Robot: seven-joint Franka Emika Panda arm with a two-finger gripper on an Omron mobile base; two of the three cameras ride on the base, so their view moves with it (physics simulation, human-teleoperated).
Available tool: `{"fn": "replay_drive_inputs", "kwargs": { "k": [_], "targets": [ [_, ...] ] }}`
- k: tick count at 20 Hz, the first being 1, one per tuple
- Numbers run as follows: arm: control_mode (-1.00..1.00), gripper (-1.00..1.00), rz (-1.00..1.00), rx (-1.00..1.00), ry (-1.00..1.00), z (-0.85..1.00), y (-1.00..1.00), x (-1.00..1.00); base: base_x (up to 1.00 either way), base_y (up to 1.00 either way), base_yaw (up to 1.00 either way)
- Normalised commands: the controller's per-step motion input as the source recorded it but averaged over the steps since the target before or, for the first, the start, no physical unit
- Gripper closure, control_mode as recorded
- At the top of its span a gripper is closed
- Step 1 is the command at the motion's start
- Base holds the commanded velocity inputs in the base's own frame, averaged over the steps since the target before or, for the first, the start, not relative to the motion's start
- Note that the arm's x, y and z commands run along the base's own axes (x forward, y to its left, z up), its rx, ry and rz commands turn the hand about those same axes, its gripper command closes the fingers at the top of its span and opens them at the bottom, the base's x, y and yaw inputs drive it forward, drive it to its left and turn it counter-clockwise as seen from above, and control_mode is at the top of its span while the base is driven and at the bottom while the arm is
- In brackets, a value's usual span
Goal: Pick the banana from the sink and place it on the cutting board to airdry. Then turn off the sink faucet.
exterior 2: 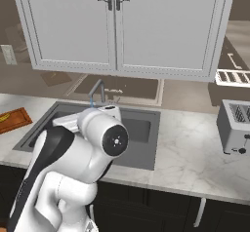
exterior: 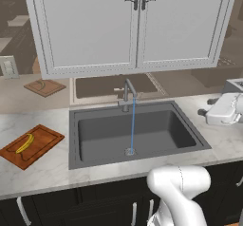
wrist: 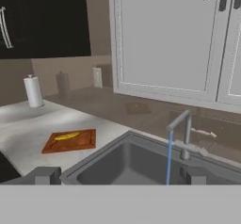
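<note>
The yellow banana (exterior: pixel 24 143) (wrist: pixel 67 136) lies on the reddish-brown cutting board (exterior: pixel 42 145) (wrist: pixel 81 144) (exterior 2: pixel 17 120), left of the sink (exterior: pixel 95 135) (exterior 2: pixel 142 129) (wrist: pixel 120 164). Behind the basin stands the grey faucet (exterior: pixel 128 93) (exterior 2: pixel 98 90) (wrist: pixel 186 134), and a thin blue stream of water (exterior: pixel 132 125) (wrist: pixel 168 158) runs from its spout to the drain (exterior: pixel 130 151). My gripper (exterior: pixel 207 106) (wrist: pixel 120 177) hovers over the counter right of the sink, pointing left toward the faucet. It is open, with nothing between its fingers.
A reflection of the cutting board (exterior: pixel 45 86) (wrist: pixel 137 108) shows at the back left. White wall cabinets (exterior: pixel 133 25) hang low over the faucet. A toaster (exterior 2: pixel 234 126) stands on the right counter, a paper towel roll (wrist: pixel 33 91) on the far left.
</note>
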Motion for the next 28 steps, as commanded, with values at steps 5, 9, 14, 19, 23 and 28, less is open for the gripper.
{"fn": "replay_drive_inputs", "kwargs": {
  "k": [5,9,14,19,23,28],
  "targets": [
    [-1.0,-1.0,0.08,0.0,0.0,-0.08,-0.03,0.07,0.0,0.0,0.0],
    [-1.0,-1.0,0.05,0.0,0.0,-0.14,0.0,0.25,0.0,0.0,0.0],
    [-1.0,-1.0,0.04,0.0,0.0,-0.16,0.0,0.32,0.0,0.0,0.0],
    [-1.0,-1.0,0.01,0.0,-0.02,-0.11,0.0,0.26,0.0,0.0,0.0],
    [-1.0,-1.0,0.0,0.01,-0.01,-0.07,0.0,0.27,0.0,0.0,0.0],
    [-1.0,-1.0,0.0,0.0,0.0,-0.06,0.0,0.29,0.0,0.0,0.0]
  ]
}}
